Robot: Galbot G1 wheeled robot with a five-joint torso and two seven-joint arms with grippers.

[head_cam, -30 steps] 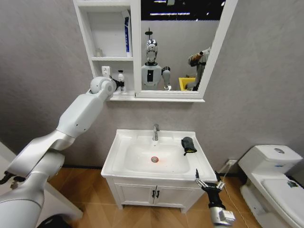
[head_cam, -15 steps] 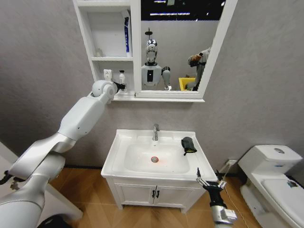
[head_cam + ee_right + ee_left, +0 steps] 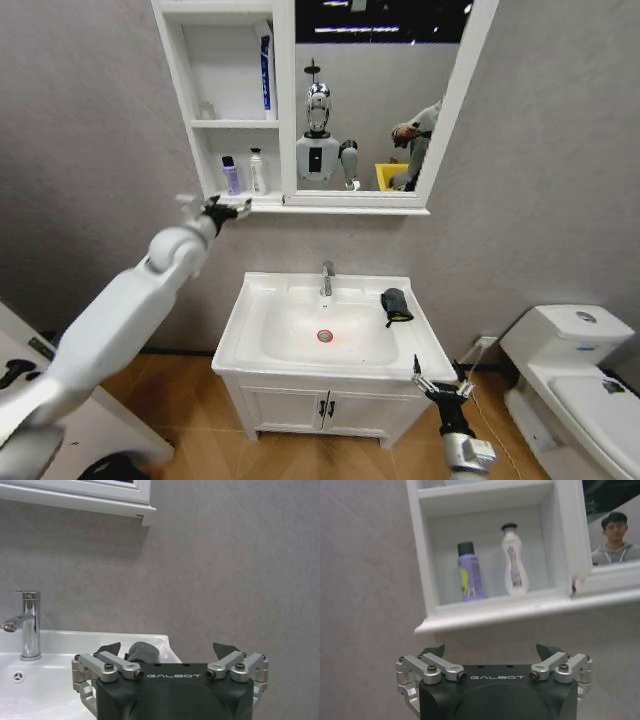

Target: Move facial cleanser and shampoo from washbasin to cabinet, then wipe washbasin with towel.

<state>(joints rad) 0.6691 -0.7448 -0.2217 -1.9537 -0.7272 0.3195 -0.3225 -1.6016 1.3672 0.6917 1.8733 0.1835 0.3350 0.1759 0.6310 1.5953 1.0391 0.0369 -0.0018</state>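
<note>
White wall-hung cabinet with open shelf compartments, joined on its right to a tall mirror: lowest compartment holds two upright bottles side by side, apart from each other. Purple bottle with dark cap on the left; white bottle with dark cap on the right, nearer the mirror frame. Middle compartment: a blue-and-white upright item against its right wall.

Left gripper: raised at the end of the outstretched left arm, in front of and just below the cabinet's lowest shelf, left of the bottles; fingers spread apart, grasping nothing, clear of both bottles. In the left wrist view the purple bottle and white bottle stand beyond the parted fingertips.

White rectangular ceramic washbasin with oval bowl, below the cabinet: chrome tap at the far rim, round drain at the centre of the bowl. Small dark grey-black towel, bunched, with yellowish edge, lying on the right rim of the basin.

Right gripper: low, near the basin's near right corner, fingers spread, empty. In the right wrist view the towel lies beyond the fingertips, the tap farther off.

White two-door vanity cupboard under the basin. White toilet at far right
</note>
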